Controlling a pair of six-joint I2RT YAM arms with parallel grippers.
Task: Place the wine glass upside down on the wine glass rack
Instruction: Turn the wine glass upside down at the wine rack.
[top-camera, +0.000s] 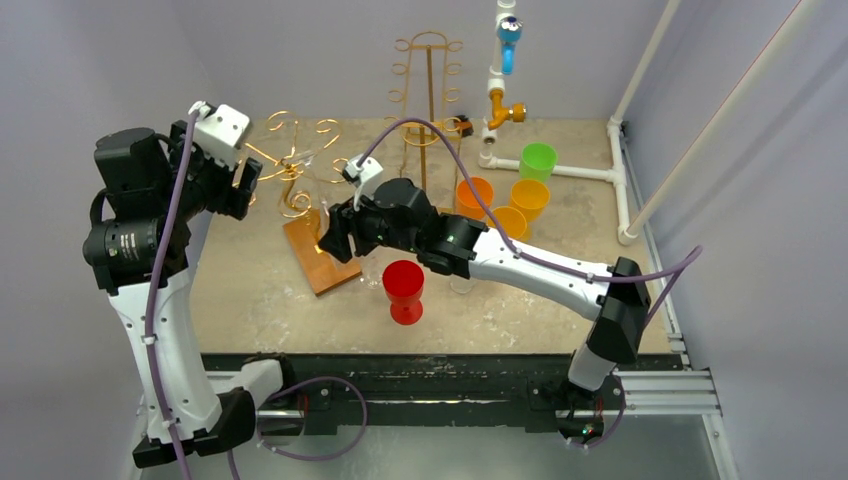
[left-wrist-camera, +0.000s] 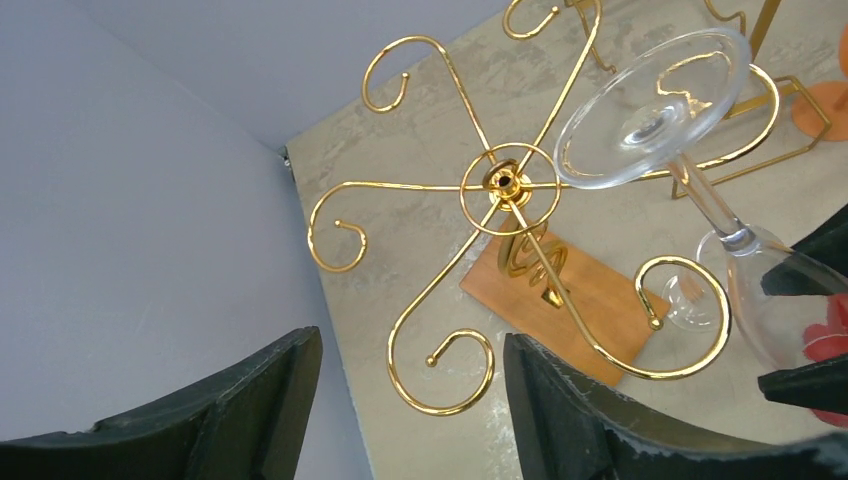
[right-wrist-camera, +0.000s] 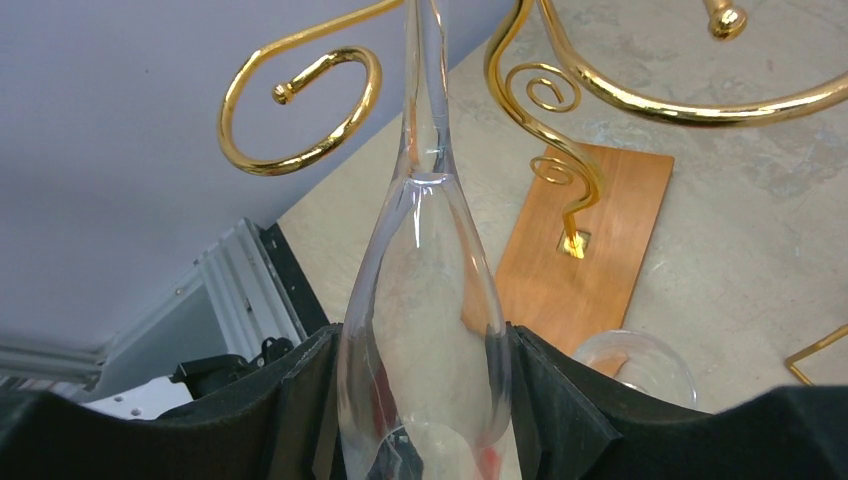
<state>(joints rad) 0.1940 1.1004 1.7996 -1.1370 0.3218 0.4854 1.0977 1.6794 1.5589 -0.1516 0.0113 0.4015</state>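
Risk of shoving the gold rack (left-wrist-camera: 500, 185) across the bench (top-camera: 250, 290) by catching a curled arm with the stem off-line; risk of cracking thin glass too. Left hand (left-wrist-camera: 410, 345) wide, empty, above the rack. Right hand (right-wrist-camera: 420, 390) clamped round the bowl of the wine glass (right-wrist-camera: 425, 290): clear, long-stemmed, inverted and tilted, foot up near the rack's hub.

Clear glass (right-wrist-camera: 425, 300) sits bowl-first between the fingers of the right pincer (right-wrist-camera: 425, 400), pressed on both sides. It's inverted and tilted, with the stem and foot rising away from the pincer. Just beyond the pincer stands the gold rack (left-wrist-camera: 505, 182), a ring hub with curled wire arms on a spiral post and wooden base. The stem runs beside one arm; contact can't be judged.
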